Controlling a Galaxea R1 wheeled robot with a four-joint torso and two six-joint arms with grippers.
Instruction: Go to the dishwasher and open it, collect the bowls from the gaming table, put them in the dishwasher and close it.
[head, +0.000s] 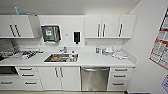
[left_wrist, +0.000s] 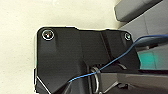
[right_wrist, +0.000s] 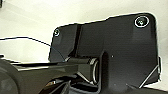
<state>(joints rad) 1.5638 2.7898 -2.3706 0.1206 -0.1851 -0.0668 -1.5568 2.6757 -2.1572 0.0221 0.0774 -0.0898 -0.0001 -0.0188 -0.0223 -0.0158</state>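
The dishwasher (head: 95, 79) has a brushed steel front with one bar handle across its top. It is shut, built in under the worktop (head: 100, 60), right of the sink

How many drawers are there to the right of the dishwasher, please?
3, stacked in one column right of the dishwasher: the top drawer, the middle drawer and the bottom drawer. None seems hidden.
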